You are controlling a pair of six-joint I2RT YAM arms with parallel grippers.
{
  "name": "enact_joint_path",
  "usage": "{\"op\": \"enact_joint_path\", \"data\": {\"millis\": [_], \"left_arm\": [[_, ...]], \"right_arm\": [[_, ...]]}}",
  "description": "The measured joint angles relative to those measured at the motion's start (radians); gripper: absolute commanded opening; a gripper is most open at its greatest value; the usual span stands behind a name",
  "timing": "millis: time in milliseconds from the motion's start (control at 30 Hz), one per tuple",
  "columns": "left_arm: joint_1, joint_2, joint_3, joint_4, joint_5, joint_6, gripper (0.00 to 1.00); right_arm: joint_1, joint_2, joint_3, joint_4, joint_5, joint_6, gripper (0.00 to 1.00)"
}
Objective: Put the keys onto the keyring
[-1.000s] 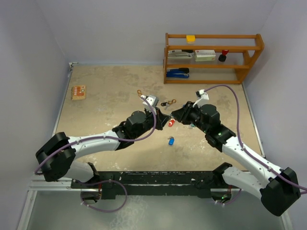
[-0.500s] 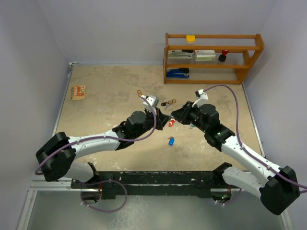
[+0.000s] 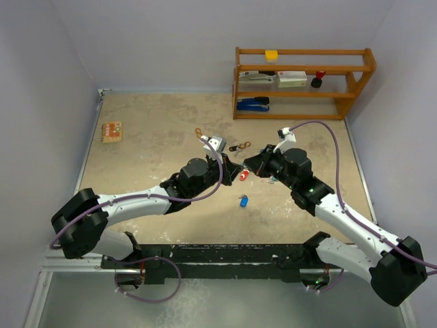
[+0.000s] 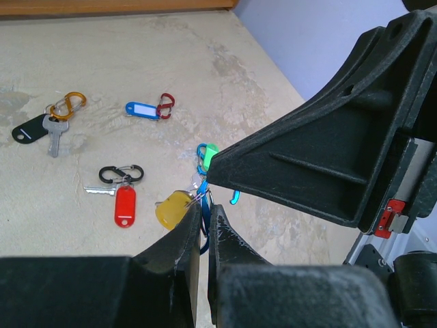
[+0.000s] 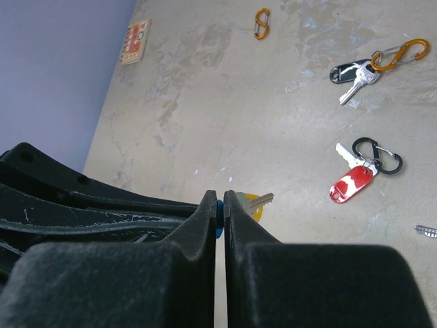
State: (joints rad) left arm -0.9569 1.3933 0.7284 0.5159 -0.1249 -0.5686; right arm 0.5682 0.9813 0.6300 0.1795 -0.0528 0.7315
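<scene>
Left gripper [image 4: 206, 212] and right gripper [image 5: 220, 199] meet just beside the red-tagged key [image 4: 125, 205], both pinched tight on a blue clip [image 4: 205, 234] mostly hidden between their fingers, yellow-tagged key [image 4: 174, 208] hanging off it, speckled beige table [image 3: 150, 130] spreading beyond to lilac walls [image 3: 205, 41].

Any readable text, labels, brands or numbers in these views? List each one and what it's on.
No text is legible in any view.
Orange patterned card near the table's left edge: print too small to read.
White box on the wooden shelf: markings blurred.
Blue plastic key tag on the table: white insert looks blank.
</scene>
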Motion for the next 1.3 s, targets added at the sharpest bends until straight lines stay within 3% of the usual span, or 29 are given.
{"op": "enact_joint_path", "data": {"millis": [267,400,633,833,1300], "left_arm": [[0.0,0.003,0.0,0.003,0.0,-0.001,0.0],[0.0,0.016,0.005,0.011,0.002,-0.016,0.26],[-0.001,0.024,0.007,0.027,0.013,-0.034,0.41],[-0.003,-0.018,0.006,0.018,-0.023,-0.048,0.48],[-0.001,-0.102,-0.007,-0.002,-0.16,-0.06,0.48]], "right_arm": [[0.0,0.0,0.0,0.002,0.0,0.001,0.0],[0.0,-0.003,-0.001,0.002,0.001,0.0,0.0],[0.0,-0.01,-0.003,-0.001,0.005,0.0,0.0],[0.0,-0.014,-0.004,0.009,0.008,-0.001,0.0],[0.0,-0.02,-0.007,-0.006,0.01,-0.005,0.0]]}}
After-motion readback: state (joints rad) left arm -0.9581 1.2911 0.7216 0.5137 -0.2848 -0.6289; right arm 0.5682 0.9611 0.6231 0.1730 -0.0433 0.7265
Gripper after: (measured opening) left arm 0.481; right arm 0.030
